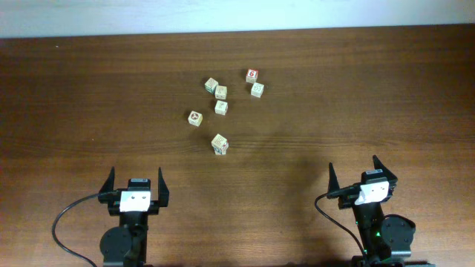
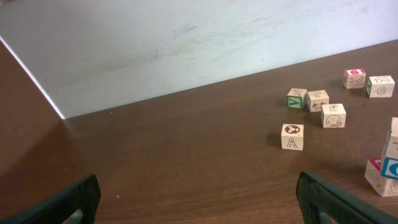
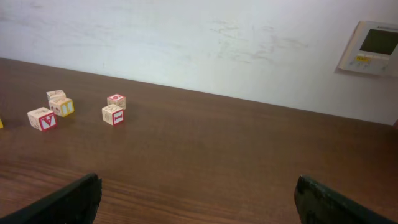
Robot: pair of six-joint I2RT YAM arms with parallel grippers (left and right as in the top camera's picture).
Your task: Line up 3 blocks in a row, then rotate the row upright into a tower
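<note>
Jaws of left gripper [image 1: 136,172] and right gripper [image 1: 353,165] are held wide, empty; letter cubes [image 1: 221,107] are scattered well beyond them.

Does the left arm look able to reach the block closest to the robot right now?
Probably yes. The left pincer is open, and only bare table lies between it and the nearest block; no other block stands in the way.

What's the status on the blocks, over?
Left claw open, right claw open, both empty. Blocks scattered ahead, none touched. Nothing between claws and blocks.
</note>
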